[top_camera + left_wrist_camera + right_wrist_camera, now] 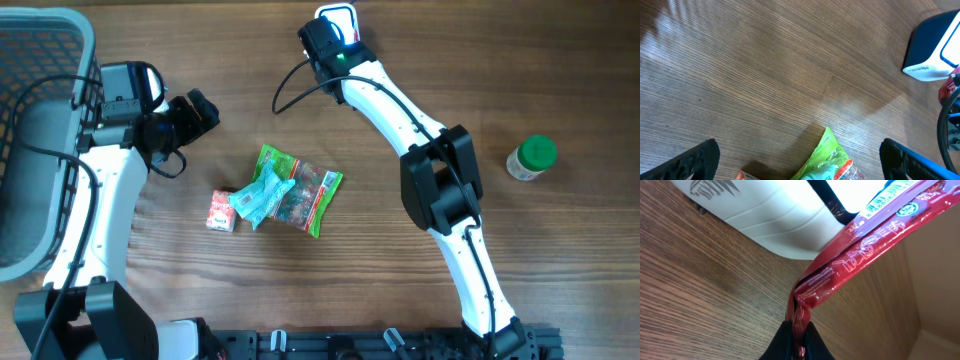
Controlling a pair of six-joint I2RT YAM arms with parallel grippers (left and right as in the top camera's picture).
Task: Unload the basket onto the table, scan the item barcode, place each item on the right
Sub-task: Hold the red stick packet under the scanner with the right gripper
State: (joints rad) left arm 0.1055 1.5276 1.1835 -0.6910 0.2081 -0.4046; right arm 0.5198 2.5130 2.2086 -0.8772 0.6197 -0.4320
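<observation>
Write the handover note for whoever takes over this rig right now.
Right gripper: shut on the edge of a red packet, held up at the scanner. The packet's barcode sits by the lit window.
Left gripper: open, holding nothing, over bare table near the pile.
Pile, mid-table: green packet with a teal packet on it, small carton alongside. A jar stands on the right arm's side, a basket by the left arm.
Done: red packet picked up and presented.
Left: the pictures do not show whether the scan registered, so check it.

The left claw (797,152) (spread wide) hangs near a green packet (826,156).
</observation>
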